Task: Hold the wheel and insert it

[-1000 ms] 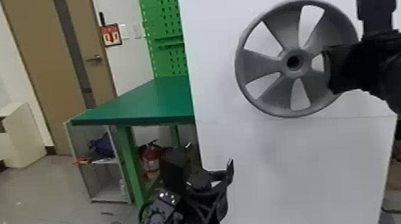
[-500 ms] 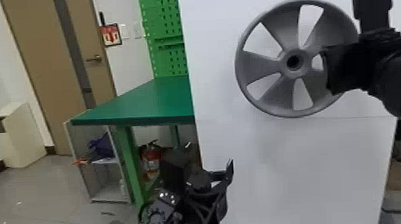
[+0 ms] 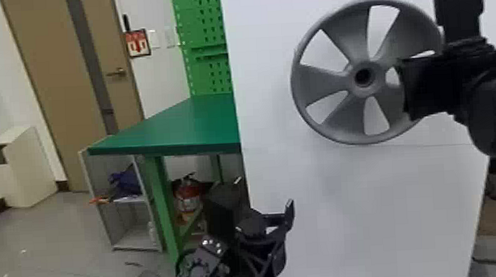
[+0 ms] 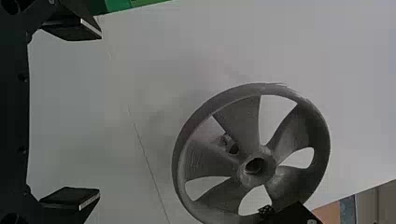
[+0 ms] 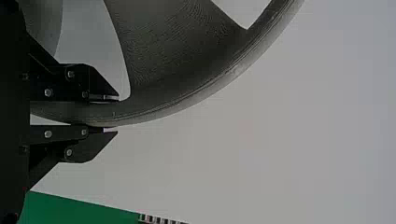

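Grey wheel point(image 3: 325, 81), five broad spokes, open bore in the hub point(image 3: 364, 76). Sits in front of the upper part of the white panel point(image 3: 360, 215), open face to the head camera. Can't tell if it touches the panel

Right gripper point(image 3: 407, 88) is in front of the panel's upper right, pinching the wheel rim. Right wrist view has one finger point(image 5: 79, 88) on each side of the rim, closed down on it

Left gripper point(image 3: 264, 194) is in front of the panel's lower left edge, below the wheel and off to its left. Left wrist view: fingers point(image 4: 70, 198) spread wide, nothing between them. Same view has a small round fitting point(image 4: 229, 143) behind a gap between two spokes, against the panel's face; can't tell exactly what it is

Rest, by the panel: green table point(image 3: 169, 126) runs off its left edge, green pegboard point(image 3: 205, 33) above that. Fire extinguisher point(image 3: 188, 196) under the table, left of the panel. Open shelf unit point(image 3: 137, 246) farther left, blue item point(image 3: 126, 183) on it. Brown door point(image 3: 53, 77) and pale box point(image 3: 30, 172) well left of the panel, back in the room
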### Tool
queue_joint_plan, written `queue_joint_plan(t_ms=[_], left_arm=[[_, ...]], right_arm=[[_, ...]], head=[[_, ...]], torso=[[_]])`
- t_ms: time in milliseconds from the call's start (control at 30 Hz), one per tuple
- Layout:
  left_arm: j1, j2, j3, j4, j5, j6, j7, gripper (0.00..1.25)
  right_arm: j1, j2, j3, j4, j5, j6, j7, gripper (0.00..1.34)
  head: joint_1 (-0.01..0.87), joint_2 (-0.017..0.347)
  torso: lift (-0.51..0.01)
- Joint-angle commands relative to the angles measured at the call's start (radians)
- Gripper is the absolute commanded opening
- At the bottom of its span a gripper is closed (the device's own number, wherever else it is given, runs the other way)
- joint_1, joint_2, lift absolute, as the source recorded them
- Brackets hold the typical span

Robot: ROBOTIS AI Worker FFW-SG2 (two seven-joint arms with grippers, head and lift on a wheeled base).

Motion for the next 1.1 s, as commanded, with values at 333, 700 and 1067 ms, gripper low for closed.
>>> queue_joint_plan(t_ms=[333, 700, 1067], left_arm=[[-0.011, 0.012, -0.014, 0.0, 0.01, 0.0, 0.007, 1.15], [-0.018, 0.016, -0.02, 0.0, 0.011, 0.0, 0.009, 1.15], [-0.02, 0.025, -0.029, 0.0, 0.015, 0.0, 0.01, 1.15]], right_arm=[[0.053, 0.001, -0.111, -0.013, -0.088, -0.161, -0.123, 0.14], [-0.008, 0.001, -0.083, -0.01, -0.088, -0.043, -0.121, 0.14], [-0.078, 0.001, -0.074, 0.041, -0.08, 0.049, -0.121, 0.14]], head=[[0.342, 0.325], [0.344, 0.325], [0.344, 0.325]], torso=[[-0.443], [-0.443], [-0.443]])
